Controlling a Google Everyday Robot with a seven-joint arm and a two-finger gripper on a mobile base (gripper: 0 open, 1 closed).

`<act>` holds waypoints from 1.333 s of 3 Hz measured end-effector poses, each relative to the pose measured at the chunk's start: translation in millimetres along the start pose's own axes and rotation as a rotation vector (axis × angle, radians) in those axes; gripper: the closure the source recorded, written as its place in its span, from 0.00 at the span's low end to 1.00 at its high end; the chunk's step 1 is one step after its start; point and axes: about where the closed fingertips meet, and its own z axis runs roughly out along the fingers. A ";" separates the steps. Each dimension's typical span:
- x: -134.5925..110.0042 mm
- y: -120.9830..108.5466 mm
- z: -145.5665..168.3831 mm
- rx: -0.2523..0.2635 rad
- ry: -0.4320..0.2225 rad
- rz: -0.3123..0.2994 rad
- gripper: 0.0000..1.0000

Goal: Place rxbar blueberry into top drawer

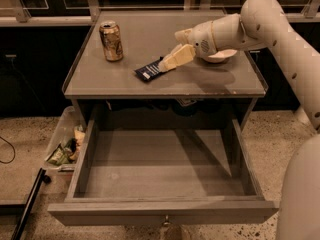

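Note:
The rxbar blueberry (148, 71) is a flat dark navy bar lying on the grey cabinet top, left of centre. My gripper (176, 48) reaches in from the right, its cream fingers (177, 58) pointing left over the bar's right end, one finger above the other with a gap between them, nothing held. The top drawer (162, 210) is pulled fully out below the cabinet top; its inside is bare, and its small knob (165, 219) shows at the front centre.
A gold drink can (111, 41) stands upright at the back left of the cabinet top (125, 86). A clear plastic bin (65, 144) with wrappers sits on the floor left of the drawer. A black pole (27, 206) lies at the lower left.

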 end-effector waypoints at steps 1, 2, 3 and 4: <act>-0.4 0.8 11.5 0.027 0.057 0.033 0.00; 6.5 1.0 25.5 0.047 0.113 0.056 0.00; 12.4 -1.2 36.2 0.067 0.153 0.066 0.00; 20.3 -5.2 46.1 0.097 0.193 0.066 0.00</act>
